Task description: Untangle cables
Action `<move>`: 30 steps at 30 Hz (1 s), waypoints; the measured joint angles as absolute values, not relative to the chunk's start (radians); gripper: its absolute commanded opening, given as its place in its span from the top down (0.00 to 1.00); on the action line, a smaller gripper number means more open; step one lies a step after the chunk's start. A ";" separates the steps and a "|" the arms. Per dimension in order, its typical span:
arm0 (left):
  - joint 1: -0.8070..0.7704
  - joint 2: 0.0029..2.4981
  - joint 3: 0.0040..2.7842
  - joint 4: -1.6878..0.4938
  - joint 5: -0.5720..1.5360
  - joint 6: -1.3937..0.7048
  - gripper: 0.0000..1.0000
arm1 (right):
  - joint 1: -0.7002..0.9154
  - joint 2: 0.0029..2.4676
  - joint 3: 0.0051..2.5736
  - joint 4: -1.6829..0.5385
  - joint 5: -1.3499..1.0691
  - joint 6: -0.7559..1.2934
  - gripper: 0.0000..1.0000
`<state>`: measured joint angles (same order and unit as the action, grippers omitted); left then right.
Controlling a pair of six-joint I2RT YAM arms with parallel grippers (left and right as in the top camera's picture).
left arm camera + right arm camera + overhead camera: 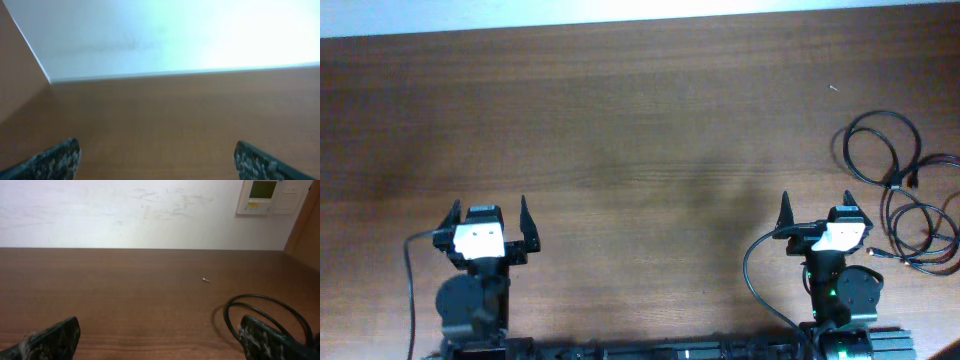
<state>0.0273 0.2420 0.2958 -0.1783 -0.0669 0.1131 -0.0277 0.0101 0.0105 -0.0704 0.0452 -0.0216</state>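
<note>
The cables [905, 195] are thin black cords lying in loose overlapping loops on the table at the far right, with small plugs near the middle of the bundle. One loop [267, 310] shows in the right wrist view, just beyond the right fingertip. My right gripper [817, 212] is open and empty, left of the cables and apart from them; it also shows in the right wrist view [160, 340]. My left gripper [488, 214] is open and empty at the near left, far from the cables; it also shows in the left wrist view [157, 160].
The dark wooden table [640, 130] ends at a white wall along the far side. A tiny pale speck [834, 88] lies on the wood behind the cables. A thermostat panel [267, 196] hangs on the wall.
</note>
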 measured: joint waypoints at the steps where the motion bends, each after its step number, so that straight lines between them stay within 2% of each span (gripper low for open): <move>1: 0.032 0.222 0.276 -0.164 -0.064 0.113 0.01 | -0.028 0.010 0.010 -0.070 0.045 -0.022 0.01; 7: 0.062 0.039 0.113 0.019 -0.052 0.138 0.01 | -0.028 0.010 0.010 -0.070 0.045 -0.021 0.01; 11: 0.062 0.015 0.039 0.140 -0.015 0.218 0.01 | -0.028 0.010 0.010 -0.070 0.045 -0.022 0.02; 15: 0.062 0.014 0.015 0.085 0.035 0.273 0.01 | -0.028 0.010 0.010 -0.070 0.045 -0.022 0.02; 19: 0.052 0.011 0.011 -0.065 0.088 0.292 0.01 | -0.028 0.010 0.010 -0.070 0.045 -0.022 0.02; 30: 0.007 0.010 0.010 -0.065 0.106 0.267 0.01 | -0.028 0.010 0.010 -0.070 0.045 -0.022 0.02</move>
<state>0.0067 0.0101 0.0105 -0.0650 0.1059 0.2668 -0.0277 0.0101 0.0105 -0.0704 0.0452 -0.0223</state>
